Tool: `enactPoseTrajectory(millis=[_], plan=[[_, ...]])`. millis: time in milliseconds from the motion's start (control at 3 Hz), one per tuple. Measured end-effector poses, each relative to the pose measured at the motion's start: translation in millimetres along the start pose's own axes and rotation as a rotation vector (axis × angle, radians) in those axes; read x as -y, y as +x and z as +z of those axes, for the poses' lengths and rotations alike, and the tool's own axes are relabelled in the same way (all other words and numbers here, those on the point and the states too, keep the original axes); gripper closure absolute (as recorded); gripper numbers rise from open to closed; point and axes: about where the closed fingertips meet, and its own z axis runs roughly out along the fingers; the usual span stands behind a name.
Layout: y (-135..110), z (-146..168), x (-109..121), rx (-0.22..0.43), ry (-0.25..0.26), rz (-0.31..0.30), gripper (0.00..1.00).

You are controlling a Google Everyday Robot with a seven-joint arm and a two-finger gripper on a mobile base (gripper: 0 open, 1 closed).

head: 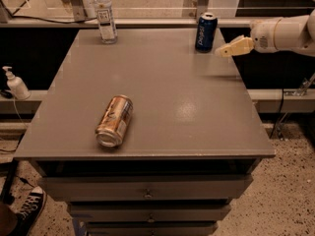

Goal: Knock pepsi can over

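The pepsi can, dark blue with white lettering and a silver top, stands upright near the far right corner of the grey table. My gripper comes in from the right on a white arm. Its cream-coloured tip hangs above the table's right edge, just right of the can and apart from it.
A gold-bronze can lies on its side at the front left of the table. A clear plastic bottle stands at the far left corner. A white pump bottle sits on a ledge to the left. Drawers are below the tabletop.
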Motion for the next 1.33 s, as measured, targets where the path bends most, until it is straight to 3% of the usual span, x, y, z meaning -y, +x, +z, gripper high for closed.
enactPoseTrajectory(millis=[333,1000,1333], plan=[[-1.8,32.2,11.2,0.083,0.001,0.051,0.0],[-15.4,84.1,5.5,0.229,-0.116,0.127,0.0],[-32.8,97.2,-7.0,0.284,-0.191,0.127,0.0]])
